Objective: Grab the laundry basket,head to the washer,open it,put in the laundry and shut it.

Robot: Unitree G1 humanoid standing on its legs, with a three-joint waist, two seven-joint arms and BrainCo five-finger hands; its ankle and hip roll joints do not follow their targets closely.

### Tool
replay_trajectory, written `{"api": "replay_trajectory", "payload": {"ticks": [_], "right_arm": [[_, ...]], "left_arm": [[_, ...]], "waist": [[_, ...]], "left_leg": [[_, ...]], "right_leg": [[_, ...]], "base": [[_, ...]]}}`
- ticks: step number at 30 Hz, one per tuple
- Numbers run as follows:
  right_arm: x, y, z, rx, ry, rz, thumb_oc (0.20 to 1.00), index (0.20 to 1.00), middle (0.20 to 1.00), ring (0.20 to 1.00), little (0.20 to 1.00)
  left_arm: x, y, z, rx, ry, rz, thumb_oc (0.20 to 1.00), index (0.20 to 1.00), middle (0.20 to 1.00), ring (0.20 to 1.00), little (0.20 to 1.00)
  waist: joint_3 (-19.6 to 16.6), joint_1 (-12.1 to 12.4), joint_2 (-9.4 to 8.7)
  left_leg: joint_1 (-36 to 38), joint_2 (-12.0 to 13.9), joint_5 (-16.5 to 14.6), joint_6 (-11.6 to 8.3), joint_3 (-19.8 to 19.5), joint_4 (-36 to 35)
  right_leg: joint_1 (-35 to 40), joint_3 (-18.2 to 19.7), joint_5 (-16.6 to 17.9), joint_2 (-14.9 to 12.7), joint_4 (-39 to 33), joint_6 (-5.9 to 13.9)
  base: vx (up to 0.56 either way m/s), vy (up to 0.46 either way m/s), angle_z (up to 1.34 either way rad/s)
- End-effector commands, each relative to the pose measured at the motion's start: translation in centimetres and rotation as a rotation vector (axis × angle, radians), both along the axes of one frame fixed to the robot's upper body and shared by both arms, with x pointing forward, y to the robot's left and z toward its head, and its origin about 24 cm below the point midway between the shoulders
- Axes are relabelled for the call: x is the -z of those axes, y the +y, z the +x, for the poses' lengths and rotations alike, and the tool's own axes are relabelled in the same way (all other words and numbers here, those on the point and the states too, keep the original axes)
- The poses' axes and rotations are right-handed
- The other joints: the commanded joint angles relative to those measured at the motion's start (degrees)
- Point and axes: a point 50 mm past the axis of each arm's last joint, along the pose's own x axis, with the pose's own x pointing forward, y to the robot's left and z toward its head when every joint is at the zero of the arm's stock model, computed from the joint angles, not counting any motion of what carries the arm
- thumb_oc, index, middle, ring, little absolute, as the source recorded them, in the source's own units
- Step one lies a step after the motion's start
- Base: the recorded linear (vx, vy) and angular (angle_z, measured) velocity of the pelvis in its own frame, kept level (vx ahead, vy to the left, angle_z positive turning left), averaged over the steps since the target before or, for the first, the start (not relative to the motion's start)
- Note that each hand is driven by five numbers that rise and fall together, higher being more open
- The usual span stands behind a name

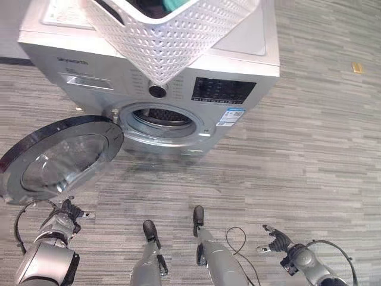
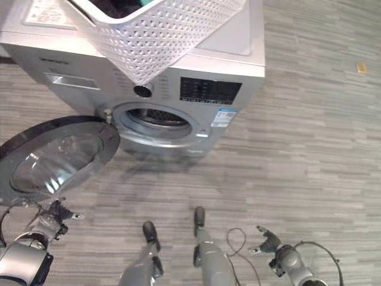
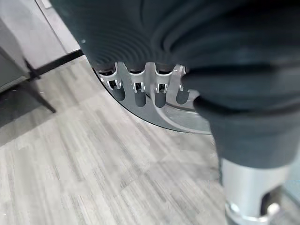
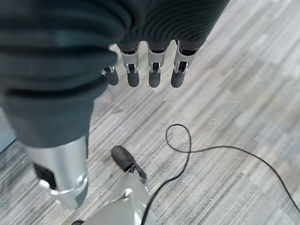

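Observation:
A white perforated laundry basket [image 1: 172, 36] with dark and teal laundry [image 1: 169, 6] inside rests on top of the silver washer [image 1: 238, 59]. The washer's round door [image 1: 59, 158] hangs swung wide to my left, and the drum opening [image 1: 162, 119] is uncovered. My left hand [image 1: 68, 213] hangs low near the door's lower edge, fingers relaxed and holding nothing. Over the floor at the lower right, my right hand [image 1: 277, 240] is open and empty too. In the left wrist view the fingers [image 3: 140, 86] reach toward the door's rim [image 3: 178, 117].
Grey striped flooring [image 1: 309, 155] spreads to the right of the washer. A small yellow tag [image 1: 357, 68] lies on the floor at the far right. A dark strip runs along the wall's base [image 3: 56, 63] to the left.

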Motion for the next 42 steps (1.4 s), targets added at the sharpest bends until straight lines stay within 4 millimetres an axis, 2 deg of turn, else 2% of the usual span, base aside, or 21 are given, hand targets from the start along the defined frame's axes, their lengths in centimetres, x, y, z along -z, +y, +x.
{"api": "replay_trajectory", "payload": {"ticks": [1,2,5,8,9,11,12,16,17,18,22,24,25,26,31,33,34,38,40,41,42], "right_arm": [[0.8,-0.5,-1.6,0.069,0.031,0.025,1.0,1.0,1.0,1.0,1.0],[1.4,-0.8,-2.7,0.11,0.069,0.022,1.0,1.0,1.0,1.0,1.0],[1.9,-0.9,-3.3,0.134,0.095,0.019,1.0,1.0,1.0,1.0,1.0],[2.7,-1.7,-5.1,0.232,0.149,0.014,1.0,1.0,1.0,1.0,1.0],[3.2,-2.1,-6.4,0.306,0.189,0.018,1.0,1.0,1.0,1.0,1.0],[3.3,-2.2,-6.8,0.329,0.197,0.024,1.0,1.0,1.0,1.0,1.0],[3.5,-2.7,-7.7,0.408,0.213,0.029,1.0,1.0,1.0,1.0,1.0],[3.6,-3.2,-8.6,0.534,0.207,0.068,1.0,1.0,1.0,1.0,1.0],[3.5,-3.8,-8.8,0.59,0.193,0.079,1.0,1.0,1.0,1.0,1.0],[3.5,-3.8,-8.9,0.591,0.193,0.078,1.0,1.0,1.0,1.0,1.0],[3.3,-4.2,-9.3,0.673,0.161,0.148,1.0,1.0,1.0,1.0,1.0],[3.3,-4.2,-9.3,0.673,0.161,0.148,1.0,1.0,1.0,1.0,1.0],[3.0,-5.1,-9.9,0.707,0.164,0.133,1.0,1.0,1.0,1.0,1.0],[2.9,-5.4,-10.1,0.707,0.169,0.123,1.0,1.0,1.0,1.0,1.0],[-0.4,-8.9,-8.2,0.629,0.022,0.028,1.0,1.0,1.0,1.0,1.0],[-0.7,-9.2,-8.4,0.645,0.003,0.021,1.0,1.0,1.0,1.0,1.0],[-0.7,-9.2,-8.4,0.645,0.003,0.021,1.0,1.0,1.0,1.0,1.0],[-4.1,-9.9,-5.1,0.501,-0.159,-0.034,1.0,1.0,1.0,1.0,1.0],[-5.2,-10.2,-4.6,0.495,-0.216,-0.035,1.0,1.0,1.0,1.0,1.0],[-7.9,-10.9,-3.3,0.465,-0.345,-0.055,1.0,1.0,1.0,1.0,1.0],[-7.9,-10.9,-3.4,0.467,-0.344,-0.057,1.0,1.0,1.0,1.0,1.0]], "left_arm": [[0.7,-0.3,-0.6,-0.037,-0.058,-0.017,1.0,1.0,1.0,1.0,1.0],[1.8,-1.4,-0.9,-0.022,-0.059,-0.058,1.0,1.0,1.0,1.0,1.0],[2.7,-2.5,-1.1,-0.007,-0.063,-0.099,1.0,1.0,1.0,1.0,1.0],[4.4,-4.4,-1.8,0.003,-0.079,-0.181,1.0,1.0,1.0,1.0,1.0],[5.6,-5.9,-2.6,-0.008,-0.091,-0.265,1.0,1.0,1.0,1.0,1.0],[6.2,-6.4,-3.1,-0.009,-0.08,-0.296,1.0,1.0,1.0,1.0,1.0],[7.5,-7.3,-4.5,-0.038,-0.059,-0.363,1.0,1.0,1.0,1.0,1.0],[9.4,-8.5,-6.9,-0.075,0.005,-0.437,1.0,1.0,1.0,1.0,1.0],[10.4,-9.2,-8.4,-0.102,0.052,-0.468,1.0,1.0,1.0,1.0,1.0],[10.4,-9.2,-8.4,-0.102,0.052,-0.469,1.0,1.0,1.0,1.0,1.0],[12.5,-9.7,-12.9,-0.205,0.201,-0.518,1.0,1.0,1.0,1.0,1.0],[12.5,-9.7,-12.9,-0.205,0.201,-0.518,1.0,1.0,1.0,1.0,1.0],[13.3,-9.5,-15.8,-0.268,0.32,-0.535,1.0,1.0,1.0,1.0,1.0],[13.4,-9.3,-16.5,-0.281,0.348,-0.528,1.0,1.0,1.0,1.0,1.0],[13.7,-8.8,-19.2,-0.266,0.47,-0.478,1.0,1.0,1.0,1.0,1.0],[13.7,-8.8,-19.3,-0.272,0.468,-0.483,1.0,1.0,1.0,1.0,1.0],[13.7,-8.8,-19.3,-0.272,0.468,-0.483,1.0,1.0,1.0,1.0,1.0],[13.6,-9.2,-17.8,-0.23,0.421,-0.486,1.0,1.0,1.0,1.0,1.0],[13.7,-9.5,-17.5,-0.219,0.409,-0.493,1.0,1.0,1.0,1.0,1.0],[13.8,-10.3,-16.8,-0.196,0.385,-0.511,1.0,1.0,1.0,1.0,1.0],[13.8,-10.4,-16.8,-0.195,0.386,-0.512,1.0,1.0,1.0,1.0,1.0]], "waist": [[-3.51,0.32,0.25],[-4.37,0.77,0.84],[-5.26,1.07,1.31],[-6.56,1.66,2.44],[-7.38,2.24,3.18],[-7.75,2.32,3.51],[-8.66,2.67,3.96],[-10.07,2.99,4.48],[-10.71,3.15,4.65],[-10.69,3.15,4.69],[-12.51,3.04,4.16],[-12.5,3.04,4.16],[-13.26,2.82,3.77],[-13.47,2.77,3.6],[-14.3,1.71,2.84],[-14.38,1.64,2.7],[-14.38,1.64,2.7],[-14.12,1.4,2.53],[-14.1,1.3,2.59],[-13.96,0.86,2.59],[-13.99,0.96,2.65]], "left_leg": [[0.27,-1.26,0.7,-1.61,0.07,0.19],[1.96,-1.33,0.47,-1.69,-0.36,0.19],[3.08,-1.46,0.5,-1.67,-0.81,0.19],[4.99,-1.79,0.4,-1.63,-1.57,0.19],[6.11,-2.01,0.39,-1.56,-2.1,0.19],[6.6,-2.1,0.36,-1.55,-2.33,0.19],[7.7,-2.3,0.27,-1.49,-2.64,0.19],[9.23,-2.45,0.12,-1.44,-2.93,0.19],[10.05,-2.48,0.07,-1.42,-3.05,0.19],[10.11,-2.48,0.06,-1.42,-3.06,0.19],[11.51,-2.33,0.01,-1.54,-3.22,0.19],[11.53,-2.33,0.01,-1.54,-3.21,0.19],[11.99,-2.1,-0.05,-1.65,-2.96,0.19],[12.17,-2.03,-0.16,-1.65,-2.92,0.19],[12.91,-1.62,-0.42,-1.73,-2.41,0.19],[13.29,-1.56,-0.55,-1.72,-2.24,0.19],[13.3,-1.56,-0.55,-1.72,-2.24,0.19],[13.56,-1.46,-0.65,-1.65,-2.1,0.19],[13.56,-1.42,-0.7,-1.65,-2.02,0.19],[13.4,-1.42,-0.77,-1.6,-1.86,0.19],[13.39,-1.41,-0.78,-1.6,-1.86,0.19]], "right_leg": [[3.52,-0.52,2.16,-2.91,0.26,5.21],[5.34,-0.87,1.25,-2.83,0.4,4.95],[6.68,-1.25,0.78,-2.85,0.54,4.68],[8.92,-1.89,-0.21,-2.79,0.73,4.29],[10.15,-2.29,-0.73,-2.8,0.86,4.04],[10.8,-2.51,-0.96,-2.77,0.89,3.94],[11.96,-2.75,-1.39,-2.67,0.96,3.75],[13.68,-3.08,-2.02,-2.52,1.0,3.48],[14.49,-3.29,-2.44,-2.34,1.14,3.32],[14.55,-3.31,-2.45,-2.33,1.13,3.32],[16.04,-3.42,-2.95,-1.84,1.33,2.92],[16.07,-3.42,-2.95,-1.84,1.32,2.92],[16.52,-3.4,-3.1,-1.6,1.32,2.82],[16.65,-3.38,-3.11,-1.55,1.28,2.81],[16.81,-2.47,-3.26,-1.08,1.47,2.79],[17.11,-2.33,-3.28,-1.0,1.38,2.8],[17.12,-2.33,-3.28,-0.99,1.38,2.8],[17.34,-2.18,-3.29,-0.79,1.12,2.85],[17.27,-2.16,-3.21,-0.79,1.07,2.9],[17.01,-1.97,-3.07,-0.79,0.95,3.04],[17.01,-1.97,-3.07,-0.78,0.96,3.04]], "base": [[0.14,-0.063,0.03],[0.07,-0.04,0.08],[0.09,-0.063,0.21],[0.06,-0.045,0.19],[0.04,-0.044,0.21],[0.05,-0.04,0.12],[0.03,-0.029,0.06],[0.05,-0.05,0.11],[0.04,-0.056,0.04],[0.04,-0.077,0.02],[0.03,-0.055,0.02],[0.01,-0.022,0.0],[0.03,-0.061,0.0],[0.04,-0.078,-0.01],[0.01,-0.04,-0.01],[-0.01,-0.028,-0.05],[0.0,-0.04,-0.02],[0.0,-0.009,0.0],[0.0,0.0,0.0],[0.0,0.009,-0.03],[0.01,0.018,-0.04]]}}
